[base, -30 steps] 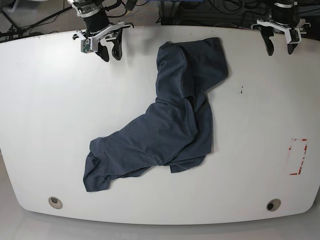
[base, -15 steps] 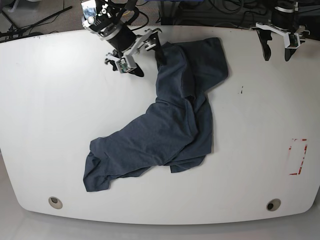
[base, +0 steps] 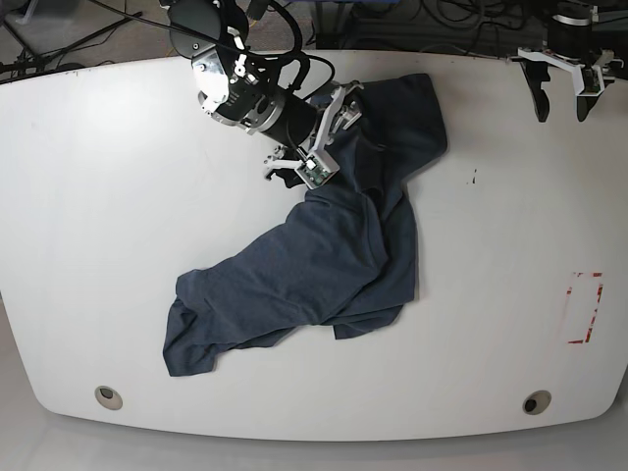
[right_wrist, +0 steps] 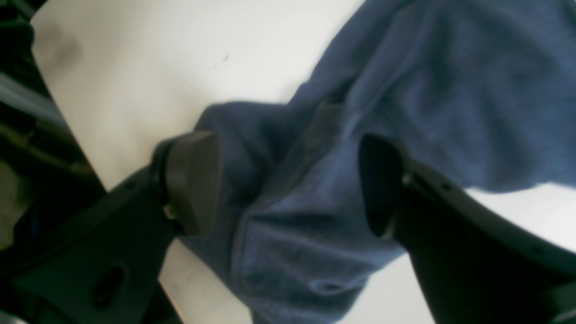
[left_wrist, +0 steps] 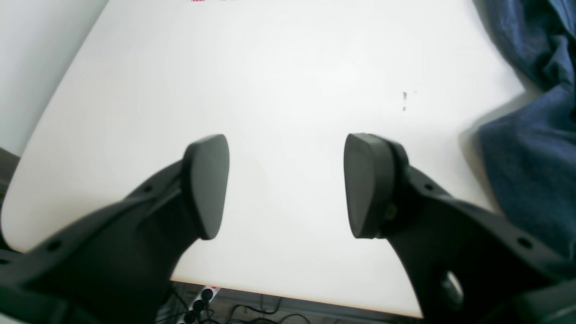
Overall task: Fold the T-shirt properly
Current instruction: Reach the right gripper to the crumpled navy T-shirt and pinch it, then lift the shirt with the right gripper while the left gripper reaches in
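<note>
Item: T-shirt (base: pixel 334 255), dark slate-blue knit, lying crumpled on the white table (base: pixel 98 245). Position: from table centre it runs toward 12 o'clock in one bunched lobe and toward 8 o'clock in a trailing tail; no lettering shows. Handling, judged: light, limp, non-fragile; it will drape and drag instead of holding shape, and layers may lift together, so a single hem, sleeve edge or shoulder seam is the better hold than a thick wad. Right gripper (right_wrist: pixel 288 180): jaws spread, hovering well above the garment's upper part, nothing pinched yet. Left gripper (left_wrist: pixel 285 184): jaws spread and empty, hanging over bare table at the far 1 o'clock corner, well apart from the cloth. Surroundings: red-marked rectangle (base: pixel 585 307) at 4 o'clock, small dark speck (base: pixel 475 178) at 2 o'clock, two round holes (base: pixel 109 396) near the 6 o'clock edge. Obstructions: none on the surface; only the garment's own overlapped folds.
</note>
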You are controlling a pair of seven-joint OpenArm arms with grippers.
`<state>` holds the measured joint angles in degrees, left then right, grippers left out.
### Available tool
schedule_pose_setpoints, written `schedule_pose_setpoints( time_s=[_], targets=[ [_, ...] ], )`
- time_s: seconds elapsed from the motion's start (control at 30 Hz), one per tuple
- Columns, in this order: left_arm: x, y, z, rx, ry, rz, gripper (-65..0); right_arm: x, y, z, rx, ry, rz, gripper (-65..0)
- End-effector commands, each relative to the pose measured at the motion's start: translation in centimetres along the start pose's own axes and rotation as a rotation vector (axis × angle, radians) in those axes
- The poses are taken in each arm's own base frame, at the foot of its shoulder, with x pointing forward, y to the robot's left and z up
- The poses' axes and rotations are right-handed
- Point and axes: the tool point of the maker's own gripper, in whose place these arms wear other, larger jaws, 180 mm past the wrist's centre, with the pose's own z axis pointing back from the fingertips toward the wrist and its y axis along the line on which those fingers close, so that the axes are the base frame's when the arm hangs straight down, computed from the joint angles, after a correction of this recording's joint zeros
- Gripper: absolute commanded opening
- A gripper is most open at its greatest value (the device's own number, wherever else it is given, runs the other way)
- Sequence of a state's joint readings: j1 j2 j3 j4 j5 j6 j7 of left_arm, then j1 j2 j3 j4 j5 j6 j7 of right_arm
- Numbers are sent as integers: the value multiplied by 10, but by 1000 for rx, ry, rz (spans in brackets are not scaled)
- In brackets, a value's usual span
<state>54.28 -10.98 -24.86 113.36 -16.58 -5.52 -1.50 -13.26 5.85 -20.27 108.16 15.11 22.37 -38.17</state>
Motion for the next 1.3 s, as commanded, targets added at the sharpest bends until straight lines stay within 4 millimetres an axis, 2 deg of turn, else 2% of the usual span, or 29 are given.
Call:
schedule_pose_setpoints(
  time_s=[0.0, 0.17, 0.53, 0.6, 0.63, 0.73, 0.83, 0.87, 1.07, 1.17, 1.27],
  targets=[
    [7, 3, 2, 4, -29, -10, -279, 13, 5, -6, 18, -44, -16, -189],
    [6, 2, 2, 3, -26, -7, -279, 10, 2, -18, 15, -29, -42, -195],
    [2, 0, 4, 16, -21, 18, -279, 3, -27, -36, -77, 7, -130, -198],
    [2, 0, 4, 16, -21, 18, -279, -1, -30, -38, -86, 16, -139, -217],
    [2, 0, 4, 16, -21, 18, -279, 2, -31, -38, -87, 12, -134, -244],
    [2, 0, 4, 16, -21, 18, -279, 5, -33, -38, -90, 8, -131, -385],
    [2, 0, 4, 15, -21, 17, -279, 6, -33, -37, -91, 2, -126, -618],
    [2, 0, 4, 15, -21, 17, -279, 9, -33, -36, -91, -4, -123, -650],
    [0, -3, -4, 9, 9, 25, -279, 29, -39, -11, -120, -75, -73, -650],
    [-3, -7, -17, 6, 53, 38, -279, 42, -53, 9, -169, -130, -67, -650],
    [-4, -9, -30, 7, 98, 50, -279, 56, -80, 38, -259, -181, -45, -650]
  ],
)
